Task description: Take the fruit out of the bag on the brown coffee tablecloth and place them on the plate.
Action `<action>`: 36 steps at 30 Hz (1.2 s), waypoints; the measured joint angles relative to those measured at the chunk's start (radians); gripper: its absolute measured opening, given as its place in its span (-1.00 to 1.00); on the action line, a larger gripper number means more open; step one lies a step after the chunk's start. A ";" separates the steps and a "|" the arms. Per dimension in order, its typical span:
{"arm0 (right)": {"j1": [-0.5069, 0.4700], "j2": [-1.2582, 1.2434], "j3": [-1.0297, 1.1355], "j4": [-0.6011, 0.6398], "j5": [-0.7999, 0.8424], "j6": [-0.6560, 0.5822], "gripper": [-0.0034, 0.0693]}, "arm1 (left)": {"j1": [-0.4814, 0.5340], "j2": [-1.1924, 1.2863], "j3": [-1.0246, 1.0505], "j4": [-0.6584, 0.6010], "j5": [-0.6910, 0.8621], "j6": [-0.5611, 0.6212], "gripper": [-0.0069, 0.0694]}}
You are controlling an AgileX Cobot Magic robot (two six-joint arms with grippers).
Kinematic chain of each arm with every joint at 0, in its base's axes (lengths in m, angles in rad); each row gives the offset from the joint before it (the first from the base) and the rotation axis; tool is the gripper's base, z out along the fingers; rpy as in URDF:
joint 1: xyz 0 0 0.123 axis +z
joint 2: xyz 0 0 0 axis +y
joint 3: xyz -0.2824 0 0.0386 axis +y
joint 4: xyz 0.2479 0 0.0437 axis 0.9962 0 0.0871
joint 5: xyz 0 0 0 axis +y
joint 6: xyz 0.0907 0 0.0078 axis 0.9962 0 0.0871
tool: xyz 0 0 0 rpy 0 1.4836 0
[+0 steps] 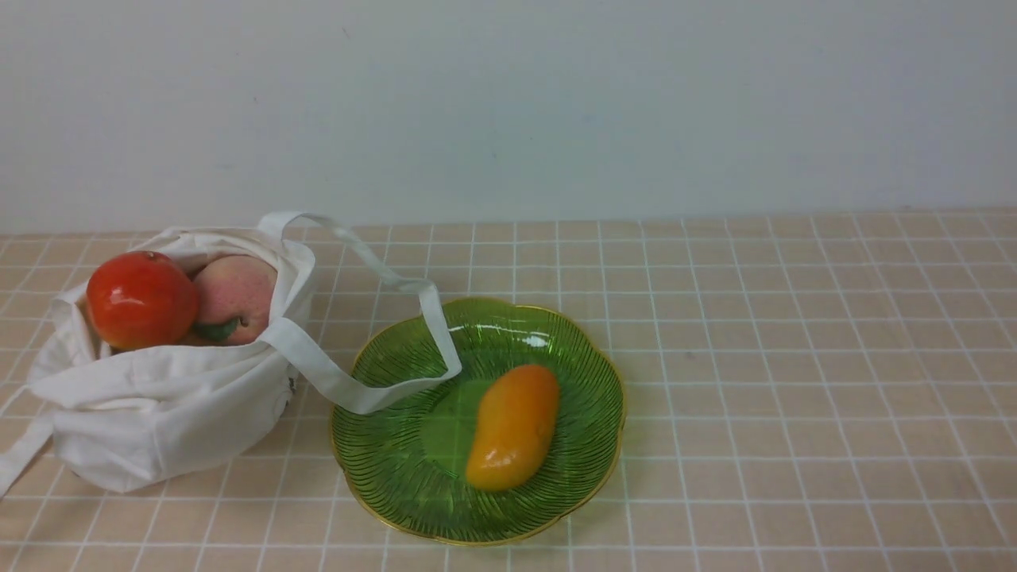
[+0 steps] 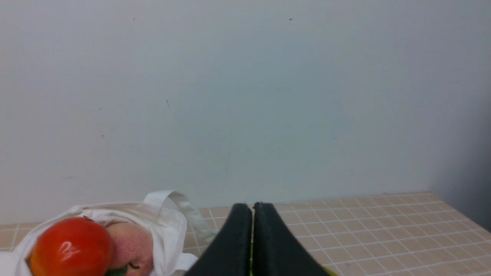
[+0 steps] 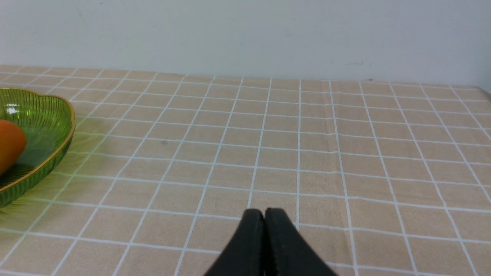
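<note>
The yellow-orange mango (image 1: 514,427) lies in the green gold-rimmed plate (image 1: 397,469) at the front middle of the tan grid tablecloth (image 1: 794,357). The white bag (image 1: 167,413) stands left of the plate with the round red-orange fruit (image 1: 141,299) and the pink peach (image 1: 236,296) in its open top. One strap (image 1: 433,318) drapes over the plate's rim. Neither gripper shows in the front view. My left gripper (image 2: 252,207) is shut and empty, with the red fruit (image 2: 71,247) and peach (image 2: 130,245) beside it. My right gripper (image 3: 264,212) is shut and empty over bare cloth; the plate's edge (image 3: 57,153) shows at the side.
A plain white wall (image 1: 508,103) runs along the back edge of the table. A second bag strap (image 1: 20,461) trails toward the front left corner. The cloth's right edge (image 2: 456,211) shows in the left wrist view.
</note>
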 joint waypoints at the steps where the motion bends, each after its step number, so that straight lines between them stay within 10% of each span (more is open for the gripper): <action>1: 0.000 0.000 0.000 0.000 0.000 0.000 -0.95 | 0.000 0.000 0.003 0.000 0.000 0.007 -0.84; 9: 0.000 0.000 0.000 0.000 0.000 0.000 -0.95 | 0.049 -0.103 0.159 -0.154 -0.034 0.218 -0.84; 17: 0.000 0.000 0.000 0.003 0.002 0.000 -0.95 | 0.327 -0.155 0.436 -0.455 -0.099 0.628 -0.84; 36: 0.000 0.000 0.000 0.004 0.002 0.000 -0.95 | 0.516 -0.155 0.584 -0.469 -0.132 0.681 -0.84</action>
